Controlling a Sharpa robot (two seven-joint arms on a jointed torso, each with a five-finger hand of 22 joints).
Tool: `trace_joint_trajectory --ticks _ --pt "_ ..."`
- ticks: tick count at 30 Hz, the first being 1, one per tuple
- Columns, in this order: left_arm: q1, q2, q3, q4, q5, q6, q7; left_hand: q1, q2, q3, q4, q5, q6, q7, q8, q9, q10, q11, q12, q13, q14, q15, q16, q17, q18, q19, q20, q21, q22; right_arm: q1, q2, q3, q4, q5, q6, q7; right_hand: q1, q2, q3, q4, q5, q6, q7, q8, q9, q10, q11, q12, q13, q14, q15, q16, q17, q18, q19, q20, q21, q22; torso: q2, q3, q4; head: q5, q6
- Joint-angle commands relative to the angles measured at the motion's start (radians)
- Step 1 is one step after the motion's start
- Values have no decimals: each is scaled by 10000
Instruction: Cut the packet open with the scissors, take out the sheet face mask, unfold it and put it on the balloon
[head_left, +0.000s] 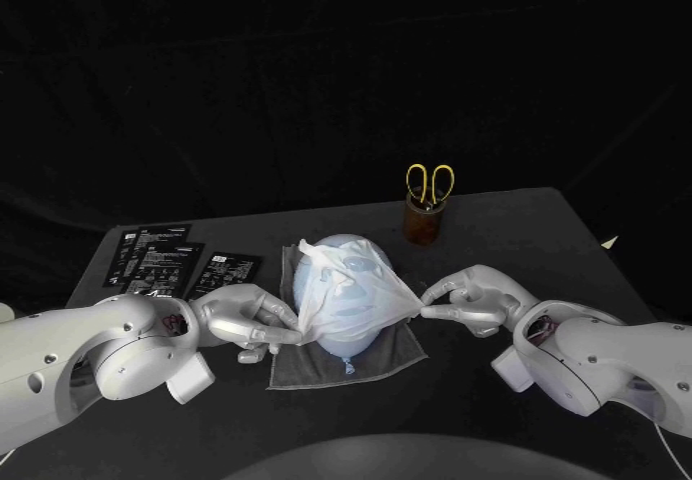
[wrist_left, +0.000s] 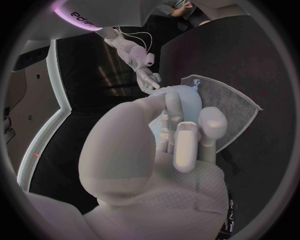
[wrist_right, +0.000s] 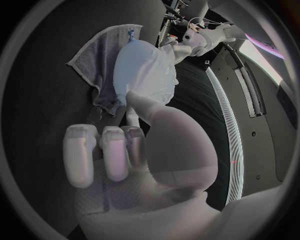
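A pale blue balloon (head_left: 340, 310) lies on a grey cloth (head_left: 378, 358) at the table's middle. The white sheet mask (head_left: 343, 265) is draped over the balloon and pulled out sideways. My left hand (head_left: 254, 318) pinches the mask's left edge beside the balloon. My right hand (head_left: 469, 298) pinches its right edge. In the left wrist view my left hand (wrist_left: 182, 140) reaches to the balloon (wrist_left: 187, 100), with my right hand (wrist_left: 147, 76) beyond it. In the right wrist view my right hand (wrist_right: 125, 150) holds the mask (wrist_right: 156, 77) over the balloon (wrist_right: 132, 60). Yellow-handled scissors (head_left: 428, 183) stand in a brown holder (head_left: 423, 226).
Several black packets (head_left: 170, 262) lie at the table's back left. The scissors' holder stands just behind the cloth, to its right. The cloth (wrist_left: 232, 106) (wrist_right: 99, 50) spreads out under and past the balloon.
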Motion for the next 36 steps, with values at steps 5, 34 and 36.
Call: trace_joint_trajectory --ticks 5,34,36 --pt "-3 -39 1 -25 -74 889 -391 -76 30 63 -5 49 29 -19 27 1062 297 -215 43 38 365 -73 16 -2 -180 17 0 48 21 -26 -189 -13 -23 -458 608 -435 -120 2 69 -35 25 64 8 75 17 1062 -43 53 2627 1081 -56 42 2627 -63 815 -33 10 2420 -3 -6 3 51 -17" --pt "1 -73 1 -241 256 15 -547 -302 50 231 -96 45 -37 -19 49 1132 293 -210 -25 -4 334 -75 -47 -158 -192 54 -3 92 95 -30 -194 -25 -136 -436 648 -285 -218 -53 98 -68 24 44 13 91 36 1062 -41 53 2627 1081 -58 42 2627 -30 759 -32 -132 2375 2 -1 3 4 16" --pt "1 -37 0 -236 164 15 -626 -308 50 233 -98 45 -43 -18 49 1134 290 -210 -27 -3 332 -74 -50 -166 -190 45 -3 84 82 -30 -138 -25 -153 -416 659 -271 -234 -61 100 -71 24 32 13 90 38 1062 -40 53 2627 1081 -58 42 2627 -28 757 -33 -137 2374 0 -1 6 6 9"
